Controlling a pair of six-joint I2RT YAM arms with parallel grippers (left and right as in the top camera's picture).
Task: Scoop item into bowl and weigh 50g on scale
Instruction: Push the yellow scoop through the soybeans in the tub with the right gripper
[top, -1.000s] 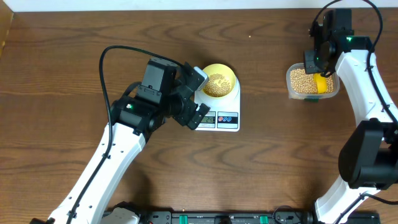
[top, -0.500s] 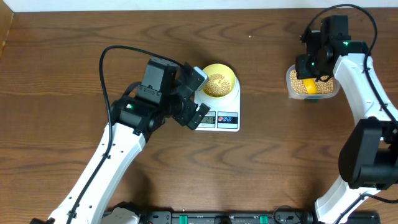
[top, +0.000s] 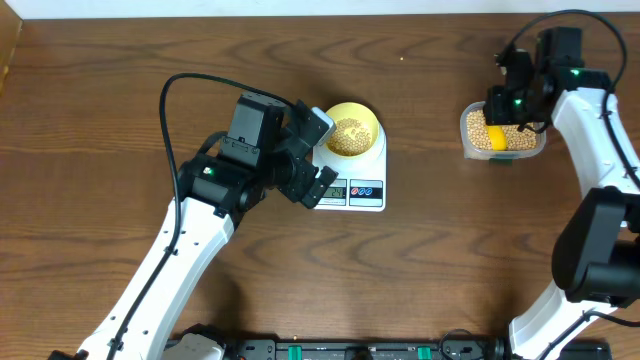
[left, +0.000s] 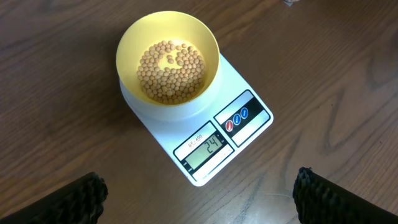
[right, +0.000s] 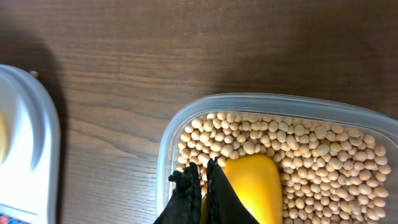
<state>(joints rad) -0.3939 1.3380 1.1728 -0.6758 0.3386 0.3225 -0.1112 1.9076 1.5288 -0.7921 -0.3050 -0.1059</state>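
Wooden desk (top: 100, 80), seen from overhead and from both wrists.

Your left arm (top: 190, 230) has not moved over the last second. It hangs above the scale (left: 245, 134), and its fingers (left: 81, 199) are spread wide and hold nothing.

Your right arm (top: 590, 110) is the part that changed. Its wrist swung left across the clear tub (top: 503, 130), drawing a little toward the near rim.

The scale stands at mid-desk and carries the bowl (left: 210, 59) on its platform. The tub lies well apart to the right.

In the right wrist view, the yellow scoop (right: 252, 183) now lies bowl-down in the tub, its head bedded among the loose beans (right: 311, 143). The right fingers (right: 189, 193) are pressed together on its handle, with a sliver of yellow showing between them.

The beans in the bowl (left: 171, 71) cover the floor in one shallow layer. The display (left: 208, 148) reads 24, roughly half the target.

Judgement: the sweep was a loading stroke for the next scoop. You likely need about as much again, so expect to trim the final pour.
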